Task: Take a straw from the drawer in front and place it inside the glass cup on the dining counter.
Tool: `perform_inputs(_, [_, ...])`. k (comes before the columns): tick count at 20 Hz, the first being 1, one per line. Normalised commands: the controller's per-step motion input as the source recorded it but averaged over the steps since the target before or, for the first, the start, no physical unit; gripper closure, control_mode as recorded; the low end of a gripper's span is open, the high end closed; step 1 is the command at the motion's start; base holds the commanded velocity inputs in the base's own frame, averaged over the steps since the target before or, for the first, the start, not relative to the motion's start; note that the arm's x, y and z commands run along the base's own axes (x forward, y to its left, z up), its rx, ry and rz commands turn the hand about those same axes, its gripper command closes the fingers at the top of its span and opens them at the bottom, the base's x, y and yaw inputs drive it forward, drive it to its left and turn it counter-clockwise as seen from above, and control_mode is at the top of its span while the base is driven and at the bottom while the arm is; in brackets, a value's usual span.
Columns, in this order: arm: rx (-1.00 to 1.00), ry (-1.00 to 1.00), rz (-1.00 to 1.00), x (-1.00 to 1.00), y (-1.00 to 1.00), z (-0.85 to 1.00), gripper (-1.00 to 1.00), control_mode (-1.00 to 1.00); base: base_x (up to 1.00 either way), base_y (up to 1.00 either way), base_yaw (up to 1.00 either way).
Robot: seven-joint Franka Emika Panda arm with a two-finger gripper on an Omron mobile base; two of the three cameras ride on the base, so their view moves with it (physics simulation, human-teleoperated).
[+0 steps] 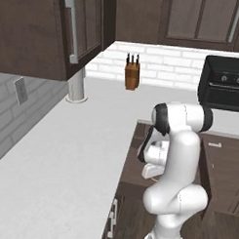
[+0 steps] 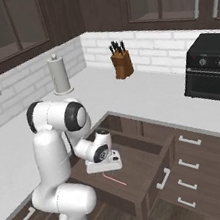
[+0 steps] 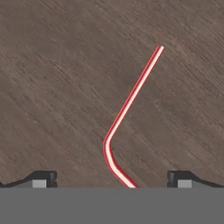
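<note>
Your gripper (image 3: 111,181) hangs low inside the pulled-out drawer (image 2: 143,175), jaws spread wide and grasping nothing, one fingertip on either side of the straw (image 3: 131,98). That looks deliberate: the straw lies flat on the wooden drawer floor, running up between the fingertips, so closing them should catch it across its thin width. Notice it is bent near the lower end, not straight, so the part nearest the jaws angles off to one side.

In the right base view the straw (image 2: 115,178) shows as a thin red line just beside the hand.

Count one straw and one open drawer. On the table (image 2: 166,97) along the brick wall stand one knife block (image 2: 122,62), one paper towel roll (image 2: 59,74) and one black oven (image 2: 210,69).
</note>
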Motion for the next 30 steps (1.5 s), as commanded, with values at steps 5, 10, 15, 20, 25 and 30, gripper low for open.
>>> perform_inputs(5, [0.0,0.0,0.01,0.16,0.0,-0.24,-1.0,-1.0,0.0,0.0,0.0])
perform_inputs(10, [0.0,-0.01,0.01,0.25,0.0,-0.25,-1.0,-1.0,0.0,0.0,0.0])
perform_inputs(15, [0.0,-0.05,0.0,0.06,0.0,-0.37,-1.0,-1.0,0.0,0.0,0.0])
perform_inputs(20, [-0.01,-0.16,0.0,-0.15,0.0,-0.37,1.0,-1.0,0.0,0.0,0.0])
perform_inputs(25, [-0.01,-0.21,0.0,-0.15,-0.16,-0.3,1.0,-1.0,0.0,0.0,0.0])
perform_inputs(30, [0.0,-0.15,0.0,-0.03,-0.31,-0.26,1.0,-1.0,0.0,0.0,0.0])
